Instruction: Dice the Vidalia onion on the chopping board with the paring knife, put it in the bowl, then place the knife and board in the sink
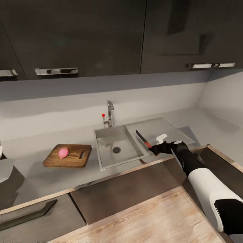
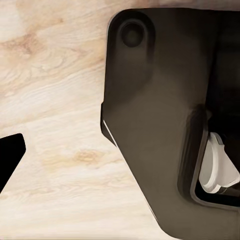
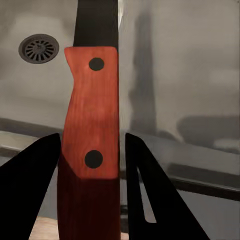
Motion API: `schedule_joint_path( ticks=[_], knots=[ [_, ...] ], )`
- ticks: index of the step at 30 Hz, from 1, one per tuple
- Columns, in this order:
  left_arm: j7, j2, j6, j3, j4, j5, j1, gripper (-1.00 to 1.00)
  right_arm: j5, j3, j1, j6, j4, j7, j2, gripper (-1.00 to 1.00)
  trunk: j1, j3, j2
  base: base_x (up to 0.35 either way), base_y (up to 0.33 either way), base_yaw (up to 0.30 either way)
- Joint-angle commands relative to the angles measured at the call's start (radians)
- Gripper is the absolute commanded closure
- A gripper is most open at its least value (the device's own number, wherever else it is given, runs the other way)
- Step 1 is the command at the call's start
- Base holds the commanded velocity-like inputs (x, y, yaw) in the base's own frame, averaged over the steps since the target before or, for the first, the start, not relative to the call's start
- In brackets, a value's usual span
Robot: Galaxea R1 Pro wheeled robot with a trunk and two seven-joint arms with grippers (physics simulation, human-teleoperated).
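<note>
My right gripper (image 1: 152, 147) is clamped on the knife (image 1: 141, 138) by its red handle, blade pointing out over the near right part of the sink (image 1: 116, 148), above the lip where basin meets drainboard. In the right wrist view the handle (image 3: 92, 135) sits between my two dark fingers (image 3: 145, 190), with the drain (image 3: 39, 48) beyond the blade. The onion (image 1: 63, 153) lies whole and pink on the board (image 1: 68, 155), which sits on the countertop (image 1: 33, 145) just left of the sink. So I judge the dicing is not done, and letting go here would leave the knife in the basin too soon. The handle looks narrow against my fingers' span; if it pivots as I swing left, the blade could twist and meet the onion crooked. The round onion could also roll off the board under a slanted cut. I can see only a sliver of the bowl. I cannot tell whether my left gripper is apart or together; its wrist view shows wood floor (image 2: 55, 100) and a dark part of the robot (image 2: 160, 125).
</note>
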Motion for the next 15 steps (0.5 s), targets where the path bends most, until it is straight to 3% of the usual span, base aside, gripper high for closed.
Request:
schedule_joint_path(
  ticks=[1,7,15],
  knots=[
    [0.006,0.0,-0.002,-0.005,-0.002,0.007,0.0,-1.0,0.01,0.003,-0.001,0.002,-0.002,0.005,0.0,1.0,0.001,-0.002,-0.002,-0.01,0.005,0.01],
    [0.006,0.0,-0.002,-0.005,-0.002,0.007,0.0,-1.0,0.01,0.002,-0.001,0.002,-0.002,0.005,0.0,1.0,0.001,-0.002,-0.002,-0.002,0.001,0.031],
    [0.006,-0.001,-0.002,-0.005,-0.002,0.007,-0.001,-1.0,0.01,0.003,-0.001,0.004,-0.002,0.004,0.001,1.0,0.001,-0.002,-0.002,0.0,0.0,0.242]
  ],
)
